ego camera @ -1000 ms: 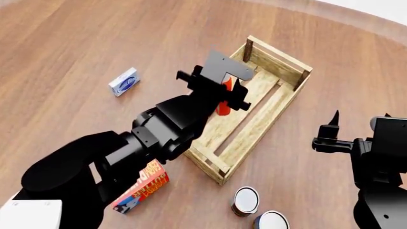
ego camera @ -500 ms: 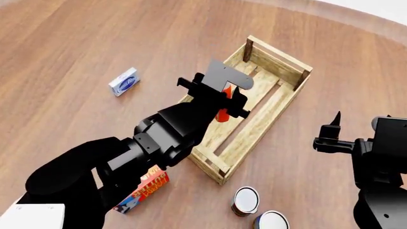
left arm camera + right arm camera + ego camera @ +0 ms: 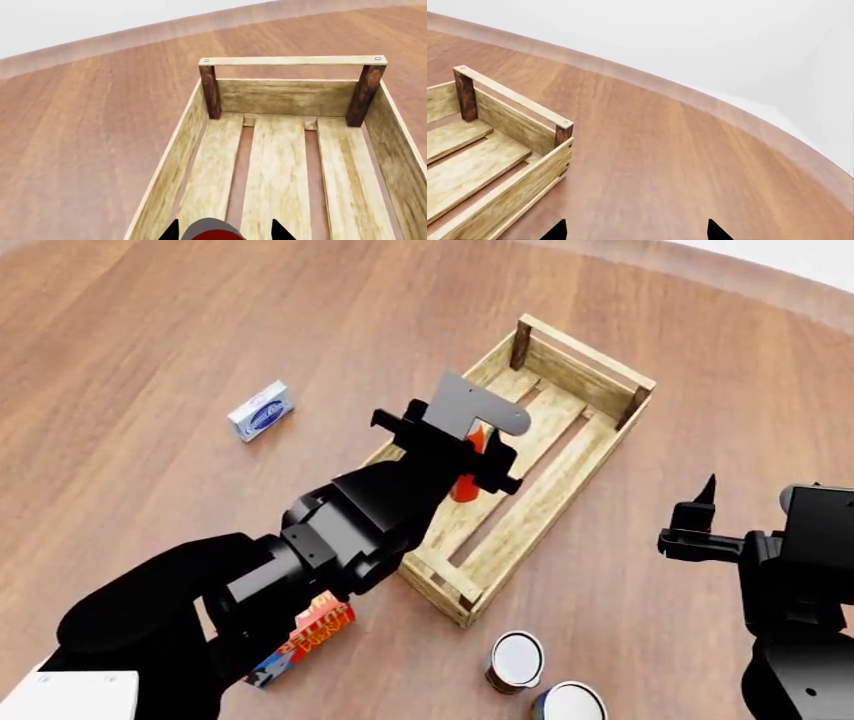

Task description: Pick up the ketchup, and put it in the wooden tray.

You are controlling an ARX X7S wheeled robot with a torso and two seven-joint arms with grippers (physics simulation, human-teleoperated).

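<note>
- nearest the robot, two cans (image 3: 517, 660) stand on the worktop (image 3: 160, 330) just off the near corner of the wooden tray (image 3: 603, 455); their labels are too small to read.
- a red-orange box (image 3: 300, 635) lies half hidden under the left arm; it carries blocky yellow lettering that cannot be made out.
- the right gripper (image 3: 747, 510) hangs idle beside the tray, well apart from it, its fingers spread with nothing between them, as its own wrist view shows.
- the left gripper (image 3: 470, 445) is clamped on the ketchup (image 3: 465, 475), which hangs over the tray's near-left part, above the slats; in the left wrist view only the bottle's grey-and-red end (image 3: 213, 231) shows between the fingertips.
- judgement: the step in hand is the placing. lower the bottle until its base meets a slat, not the gap between slats, keep it off the left side plank, then open the gripper slowly and lift straight up so the slim bottle does not tip.
- further out, a small blue-and-white box (image 3: 259, 411) lies alone on the worktop; its print is unreadable.
</note>
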